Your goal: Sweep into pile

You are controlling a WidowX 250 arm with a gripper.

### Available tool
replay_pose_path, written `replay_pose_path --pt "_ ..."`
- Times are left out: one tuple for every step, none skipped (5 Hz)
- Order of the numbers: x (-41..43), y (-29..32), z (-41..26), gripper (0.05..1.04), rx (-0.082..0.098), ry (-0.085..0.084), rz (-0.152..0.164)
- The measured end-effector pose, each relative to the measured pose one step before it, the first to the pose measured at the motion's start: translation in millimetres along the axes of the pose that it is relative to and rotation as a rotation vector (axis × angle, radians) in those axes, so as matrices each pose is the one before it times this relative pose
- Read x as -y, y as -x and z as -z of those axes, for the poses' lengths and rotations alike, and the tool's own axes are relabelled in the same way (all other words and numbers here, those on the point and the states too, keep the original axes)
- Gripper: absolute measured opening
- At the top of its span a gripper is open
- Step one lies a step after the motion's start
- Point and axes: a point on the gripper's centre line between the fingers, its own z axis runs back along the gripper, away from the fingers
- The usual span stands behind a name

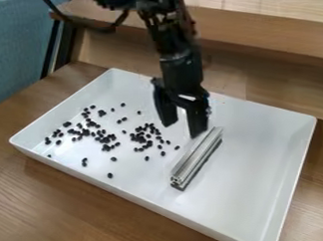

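My gripper (182,128) hangs over the middle of the white tray (259,154), its two fingers spread apart with nothing visible between them. A silver grooved metal bar (197,157) lies slantwise on the tray floor, just below the right-hand finger; whether that fingertip touches it, I cannot tell. Left of the bar, small black beans (106,140) are scattered over the tray's left half, with a denser group near its centre and single beans around the edges of the spread.
The tray's raised rim runs all around the work area. Wooden table (60,196) surrounds it at the front and left. Behind stands a wooden ledge (267,34), and a blue-grey panel (18,48) is at the upper left.
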Motion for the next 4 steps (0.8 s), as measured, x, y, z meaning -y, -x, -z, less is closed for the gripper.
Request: replay_pose_path --pt "11.27 1.86 7.81 0.999 -0.0009 0.0235 -0.0315" --pt "9.81 3.77 8.22 0.999 -0.0152 -0.0061 -0.0106" --pt "1.99 -0.17 1.51 0.999 -0.0103 -0.0445 -0.0192" --pt "-2.08 2.84 14.06 0.999 -0.0355 -0.0255 -0.0247"
